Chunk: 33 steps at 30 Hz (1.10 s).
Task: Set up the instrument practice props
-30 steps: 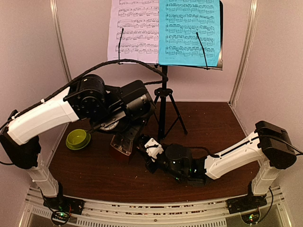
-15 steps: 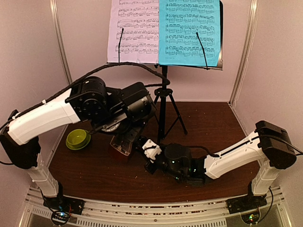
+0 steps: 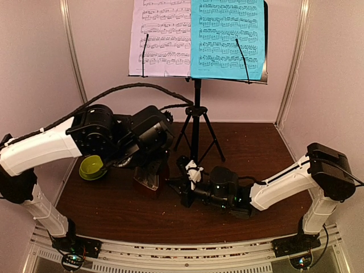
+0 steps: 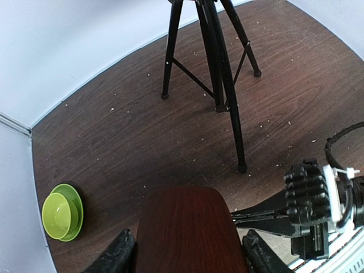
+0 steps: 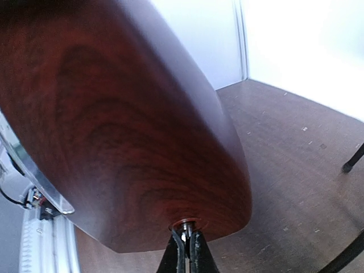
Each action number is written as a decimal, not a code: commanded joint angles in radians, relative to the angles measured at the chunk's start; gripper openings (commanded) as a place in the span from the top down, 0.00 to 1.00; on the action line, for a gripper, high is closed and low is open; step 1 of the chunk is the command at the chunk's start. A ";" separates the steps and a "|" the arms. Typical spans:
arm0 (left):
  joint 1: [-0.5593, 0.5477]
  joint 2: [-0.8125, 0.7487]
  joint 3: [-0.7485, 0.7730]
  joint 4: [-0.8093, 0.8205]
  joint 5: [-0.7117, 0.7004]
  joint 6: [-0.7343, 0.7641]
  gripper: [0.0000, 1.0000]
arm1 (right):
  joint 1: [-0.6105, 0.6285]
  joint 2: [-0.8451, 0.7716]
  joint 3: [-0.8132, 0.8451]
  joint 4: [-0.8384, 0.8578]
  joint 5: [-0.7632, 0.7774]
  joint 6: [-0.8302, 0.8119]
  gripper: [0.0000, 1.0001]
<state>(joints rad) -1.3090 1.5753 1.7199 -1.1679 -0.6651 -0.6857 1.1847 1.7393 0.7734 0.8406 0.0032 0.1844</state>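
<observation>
Now the left hand has barely moved, and we see the left gripper (image 4: 187, 257) clamped on the wooden metronome (image 4: 185, 224) near the front-left, between the lime-green bowl (image 4: 61, 216) and the music stand (image 4: 216, 62) tripod. The right gripper (image 5: 185, 245), reaching low and leftward along the front edge, is pinched narrow on the small metal pin (image 5: 185, 226) in the metronome's side.

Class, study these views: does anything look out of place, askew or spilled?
Pale crumbs speckle the table, like a spill. The lime-green bowl at its left edge fits no music practice. The metronome is not standing free: both the left pincer and right pincer grip it.
</observation>
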 commanded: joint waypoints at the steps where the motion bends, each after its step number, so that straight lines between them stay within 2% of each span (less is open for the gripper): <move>1: -0.004 -0.077 -0.043 0.116 -0.015 0.002 1.00 | -0.040 -0.016 -0.019 0.111 -0.123 0.216 1.00; 7: -0.004 -0.104 -0.105 0.164 -0.024 0.003 1.00 | -0.063 0.000 -0.033 0.143 -0.169 0.317 1.00; 14: 0.047 -0.111 -0.194 0.270 0.005 0.003 1.00 | -0.064 -0.028 -0.052 0.078 -0.202 0.248 1.00; 20: 0.127 -0.154 -0.358 0.529 0.075 0.105 1.00 | -0.065 -0.100 -0.100 0.024 -0.210 0.171 0.75; 25: 0.169 -0.112 -0.386 0.592 0.112 0.175 1.00 | -0.063 -0.180 -0.141 -0.042 -0.188 0.145 0.55; 33: 0.234 -0.084 -0.467 0.753 0.301 0.268 0.99 | -0.066 -0.292 -0.162 -0.198 -0.129 0.146 0.46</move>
<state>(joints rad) -1.1034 1.4883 1.2606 -0.6006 -0.4538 -0.4950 1.1198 1.5017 0.6247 0.7425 -0.1749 0.3401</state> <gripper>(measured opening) 0.585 0.523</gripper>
